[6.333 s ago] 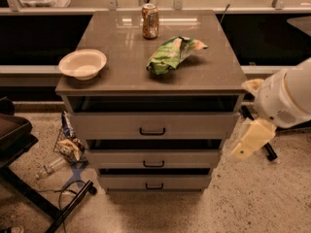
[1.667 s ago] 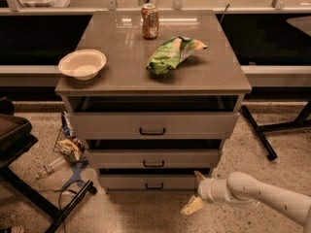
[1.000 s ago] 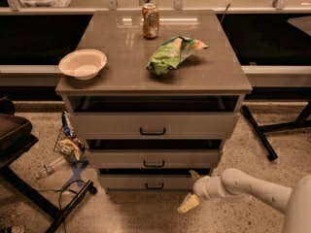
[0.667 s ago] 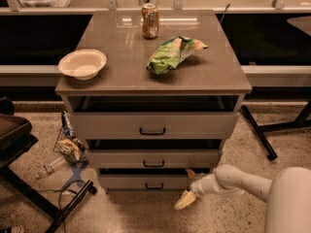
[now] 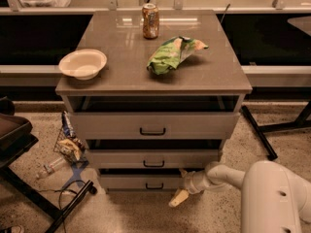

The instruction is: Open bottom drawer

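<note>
**Gripper at the lowest drawer's right end**

Camera view: the gripper (image 5: 178,187) hung low, near the floor, its jaws apart. Just left of the jaws lay the bottom drawer (image 5: 141,182), with its black handle (image 5: 154,186) farther left. Whether the jaws touched the drawer front could not be told. High above the jaws, the tabletop (image 5: 121,57) carried a bowl (image 5: 83,63), a can (image 5: 150,20) and a green bag (image 5: 173,53).

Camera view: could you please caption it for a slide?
Hand low at the right end of the bottom drawer; bowl, soda can and chip bag above.
</note>
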Robot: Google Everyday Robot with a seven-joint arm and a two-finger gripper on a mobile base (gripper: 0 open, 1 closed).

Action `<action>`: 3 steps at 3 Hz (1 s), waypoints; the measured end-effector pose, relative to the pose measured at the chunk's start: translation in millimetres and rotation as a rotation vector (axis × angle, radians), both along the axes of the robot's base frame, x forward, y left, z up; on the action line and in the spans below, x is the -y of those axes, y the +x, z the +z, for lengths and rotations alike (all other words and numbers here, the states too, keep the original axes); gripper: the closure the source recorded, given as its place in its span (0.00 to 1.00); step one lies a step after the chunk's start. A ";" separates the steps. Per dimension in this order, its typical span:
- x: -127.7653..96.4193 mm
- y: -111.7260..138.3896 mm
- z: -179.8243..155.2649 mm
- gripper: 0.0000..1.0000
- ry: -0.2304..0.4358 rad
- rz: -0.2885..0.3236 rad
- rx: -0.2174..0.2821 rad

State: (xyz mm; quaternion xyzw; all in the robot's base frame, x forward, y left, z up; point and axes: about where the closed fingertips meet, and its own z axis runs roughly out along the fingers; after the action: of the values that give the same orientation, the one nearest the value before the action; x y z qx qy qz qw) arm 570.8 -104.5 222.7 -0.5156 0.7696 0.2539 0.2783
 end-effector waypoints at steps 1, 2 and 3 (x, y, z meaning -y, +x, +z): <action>-6.7 -4.7 -31.1 0.25 -0.010 -0.013 -0.038; -6.8 -5.0 -25.1 0.48 -0.010 -0.013 -0.039; -6.9 -5.0 -19.3 0.72 -0.010 -0.013 -0.039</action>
State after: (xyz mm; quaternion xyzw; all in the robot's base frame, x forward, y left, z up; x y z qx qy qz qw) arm 565.8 -97.6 203.4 -0.5069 0.7794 0.2583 0.2623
